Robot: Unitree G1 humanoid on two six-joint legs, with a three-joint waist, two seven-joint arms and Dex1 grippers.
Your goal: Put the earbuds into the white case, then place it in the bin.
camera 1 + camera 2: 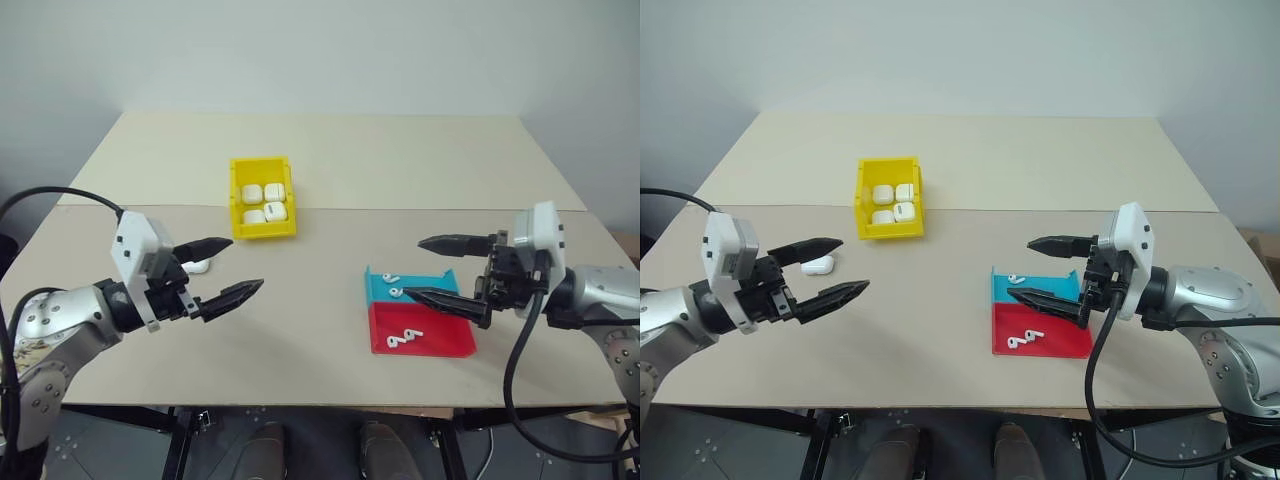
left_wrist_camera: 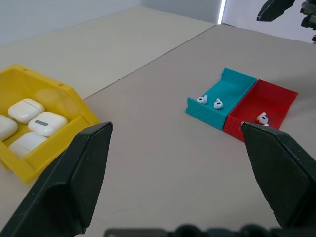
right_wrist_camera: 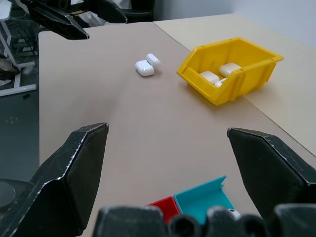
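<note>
Head views show the left gripper [image 1: 228, 268] raised over the tan table [image 1: 400, 160], pointing toward the middle, its black tapered fingers spread wide and holding nothing. Just behind its upper finger an open white case [image 1: 818, 265] lies on the table, glossy and rounded, lid flipped back. Farther back stands the yellow bin [image 1: 263, 228], hard plastic with upright walls, holding four closed white cases. To the right, a blue tray [image 1: 382, 290] and a red tray [image 1: 440, 345] sit touching; each carries two tiny white earbuds [image 1: 404, 339]. Above them the right gripper [image 1: 428, 268] points inward, fingers wide apart and empty. No writing is legible.
</note>
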